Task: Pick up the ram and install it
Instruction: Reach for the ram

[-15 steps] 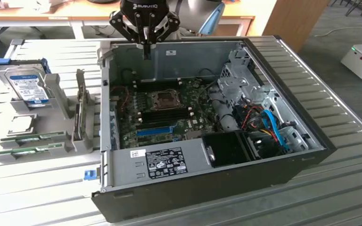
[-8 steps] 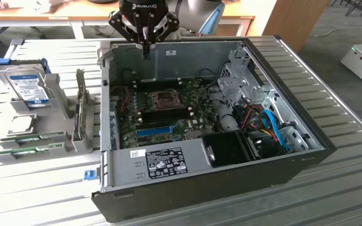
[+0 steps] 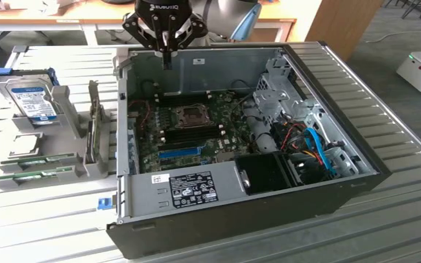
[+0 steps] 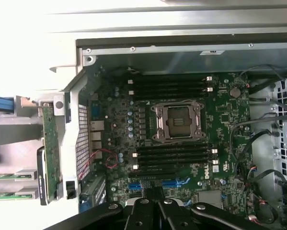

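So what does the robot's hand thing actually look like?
The gripper is black all over, with white lettering across its body. On either side are jointed black links, fastened with round silvery bolts, and they taper into two slim black fingers.

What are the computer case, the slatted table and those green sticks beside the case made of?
Case: looks like sheet metal, bare dull grey inside with folded edges, black outside.
Table: probably metal, pale ribbed slats with a soft sheen.
Sticks: green circuit board, likely fibreglass, matte.
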Available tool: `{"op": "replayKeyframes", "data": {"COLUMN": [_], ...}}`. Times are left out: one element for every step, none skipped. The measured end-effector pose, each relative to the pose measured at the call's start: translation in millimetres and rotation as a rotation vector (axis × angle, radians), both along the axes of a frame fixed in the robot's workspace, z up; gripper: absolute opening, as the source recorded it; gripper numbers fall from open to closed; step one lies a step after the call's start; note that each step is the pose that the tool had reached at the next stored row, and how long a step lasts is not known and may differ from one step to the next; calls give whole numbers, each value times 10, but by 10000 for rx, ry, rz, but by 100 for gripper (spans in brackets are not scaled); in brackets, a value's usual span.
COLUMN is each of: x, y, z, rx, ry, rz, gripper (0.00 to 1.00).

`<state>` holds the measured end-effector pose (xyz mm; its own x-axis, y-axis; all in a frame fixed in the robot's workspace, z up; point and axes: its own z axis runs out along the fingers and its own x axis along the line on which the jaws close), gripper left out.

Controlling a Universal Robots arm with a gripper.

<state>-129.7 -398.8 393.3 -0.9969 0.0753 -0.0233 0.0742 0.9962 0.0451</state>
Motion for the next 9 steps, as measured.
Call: {"op": "replayKeyframes", "data": {"x": [-7,-16,-24,-32,-40,-50,-59,-69,-78], "y": [0,0,0,0,0,0,0,0,0], "z": [0,0,0,0,0,0,0,0,-1], "rx": [0,1,-1,0,0,-1,0,0,0], "ry": [0,0,1,0,1,1,1,0,0], "rz": [0,0,0,0,1,0,1,0,1], "gripper": [11,11,11,11,11,11,11,11,11]}}
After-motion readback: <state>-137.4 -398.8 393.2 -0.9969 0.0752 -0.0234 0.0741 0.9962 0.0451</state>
